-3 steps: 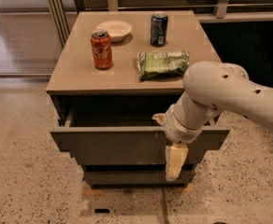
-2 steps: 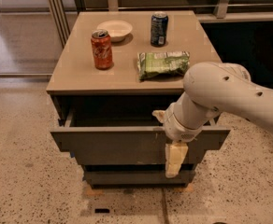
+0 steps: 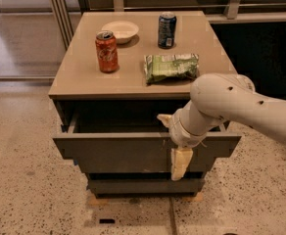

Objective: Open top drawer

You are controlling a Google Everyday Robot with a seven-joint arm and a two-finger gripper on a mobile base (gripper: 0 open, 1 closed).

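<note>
The top drawer (image 3: 113,153) of the dark grey-brown cabinet is pulled out partway, and its dark inside shows under the tabletop. My gripper (image 3: 171,146) is at the drawer's front panel, right of centre. It is open and straddles the panel's top edge. One pale finger (image 3: 179,163) hangs down the outside of the front. The other finger (image 3: 163,119) sits behind the edge, inside the drawer. The white arm (image 3: 231,104) reaches in from the right and hides part of the drawer's right end.
On the tan tabletop (image 3: 84,77) stand a red soda can (image 3: 107,51), a white bowl (image 3: 120,30), a dark blue can (image 3: 166,30) and a green chip bag (image 3: 171,67). A lower drawer front (image 3: 133,185) shows beneath. Speckled floor (image 3: 30,190) lies all round.
The gripper and arm have shifted very slightly left at the drawer front. The drawer stands about as far out as before.
</note>
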